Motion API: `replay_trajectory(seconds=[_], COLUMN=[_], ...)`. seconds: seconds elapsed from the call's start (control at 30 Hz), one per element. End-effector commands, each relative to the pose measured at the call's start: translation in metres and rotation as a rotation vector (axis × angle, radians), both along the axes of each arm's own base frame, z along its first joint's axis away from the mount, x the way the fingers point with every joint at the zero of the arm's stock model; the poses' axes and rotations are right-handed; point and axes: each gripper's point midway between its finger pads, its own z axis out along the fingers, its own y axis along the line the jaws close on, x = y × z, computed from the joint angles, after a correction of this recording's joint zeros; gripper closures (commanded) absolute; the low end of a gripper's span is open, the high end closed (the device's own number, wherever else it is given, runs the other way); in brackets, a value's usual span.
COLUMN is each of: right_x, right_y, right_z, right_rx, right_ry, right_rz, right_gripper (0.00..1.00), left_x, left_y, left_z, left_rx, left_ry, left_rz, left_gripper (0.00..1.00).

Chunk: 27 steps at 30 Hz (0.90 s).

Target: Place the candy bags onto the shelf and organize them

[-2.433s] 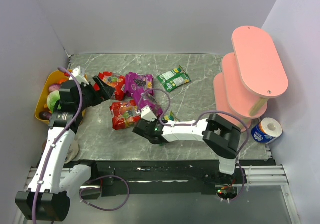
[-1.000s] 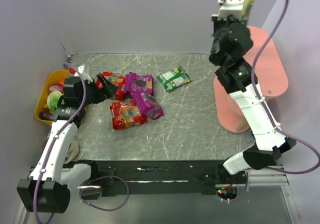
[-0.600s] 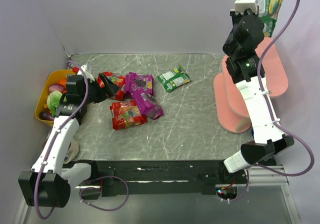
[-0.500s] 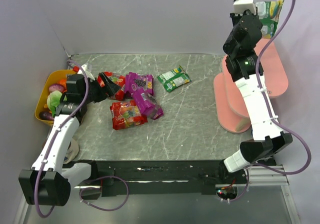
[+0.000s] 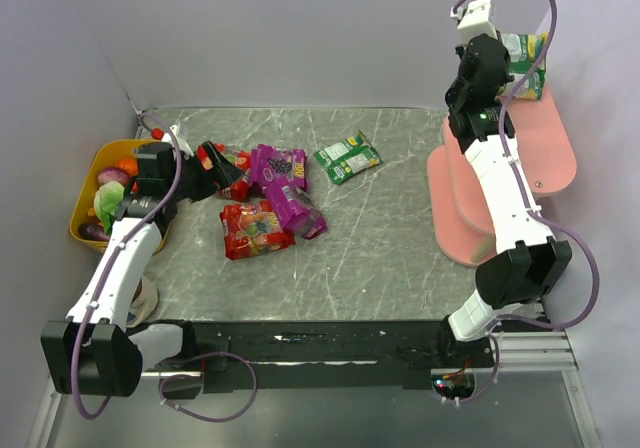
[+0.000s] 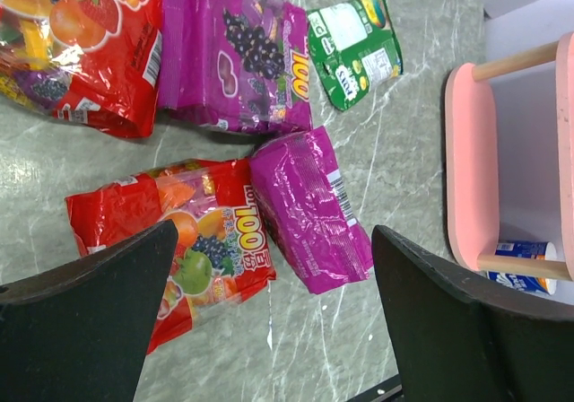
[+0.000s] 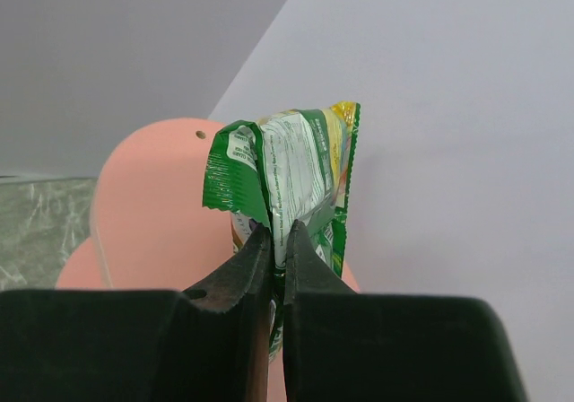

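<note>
Yellow bowl (image 5: 82, 223) holds toy vegetables (image 5: 108, 200); right hand (image 7: 276, 231) grips green bag (image 7: 291, 173).

The green bag (image 7: 291, 173), purple bag (image 6: 309, 209) and red bag (image 6: 170, 249) are thin plastic film, glossy and crinkled, catching bright highlights. The counter (image 5: 400, 228) looks like smooth grey stone with white veins. The shelf (image 5: 550, 153) has matt pink boards on pale, bare wooden posts (image 6: 520, 59).

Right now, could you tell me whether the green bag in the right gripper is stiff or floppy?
Probably floppy: the green bag creases and folds around the right gripper pinching it midway along its near side. Likely light, since a thin pinch holds it upright. Its glossy film may slide on the shelf.
</note>
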Motion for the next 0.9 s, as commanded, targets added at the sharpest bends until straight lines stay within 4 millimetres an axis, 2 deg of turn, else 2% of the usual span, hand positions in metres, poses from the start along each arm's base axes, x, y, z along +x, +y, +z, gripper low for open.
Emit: replay_trajectory(seconds=[0.0,0.17,0.23,0.37,0.4,0.5,0.53,0.57,0.63,0.67,0.73,0.77,0.83,0.87], right_x=[0.008,0.022,0.024,0.023,0.023,0.022,0.023,0.023,0.02,0.015,0.011,0.006,0.003,0.0], right_y=[-0.007,-0.011,-0.01,-0.007,-0.005,-0.001,0.001,0.006,0.014,0.019,0.031,0.034,0.043,0.043], right_z=[0.002,-0.018,-0.021,-0.021,-0.02,-0.014,-0.013,-0.004,-0.004,0.006,0.01,0.018,0.018,0.026], right_rx=[0.039,0.055,0.059,0.107,0.116,0.16,0.193,0.211,0.279,0.305,0.375,0.395,0.466,0.489], right_ry=[-0.049,-0.014,-0.008,-0.033,-0.035,-0.049,-0.059,-0.078,-0.082,-0.106,-0.118,-0.137,-0.139,-0.158], right_rz=[0.008,0.004,0.009,0.031,0.039,0.058,0.068,0.1,0.142,0.169,0.239,0.259,0.299,0.308], right_gripper=[0.93,0.9,0.82,0.53,0.42,0.25,0.23,0.2,0.19,0.19,0.18,0.18,0.19,0.2], left_x=[0.01,0.013,0.014,0.015,0.015,0.016,0.017,0.017,0.017,0.018,0.018,0.018,0.019,0.019], left_y=[-0.006,-0.006,-0.005,-0.005,-0.005,-0.004,-0.004,-0.004,-0.004,-0.003,-0.002,-0.002,-0.001,-0.001], left_z=[0.026,0.026,0.025,0.024,0.024,0.025,0.025,0.025,0.025,0.025,0.024,0.023,0.023,0.023], left_rx=[-0.016,-0.012,-0.01,-0.007,-0.005,-0.002,0.0,-0.001,-0.001,-0.001,0.001,-0.003,-0.001,-0.001], left_ry=[-0.066,-0.059,-0.055,-0.051,-0.051,-0.053,-0.053,-0.053,-0.053,-0.054,-0.053,-0.053,-0.06,-0.062], left_rz=[-0.034,-0.034,-0.033,-0.029,-0.029,-0.027,-0.026,-0.024,-0.024,-0.021,-0.014,-0.012,-0.002,0.002], left_gripper=[0.04,0.04,0.04,0.04,0.04,0.04,0.04,0.04,0.04,0.04,0.04,0.04,0.04,0.04])
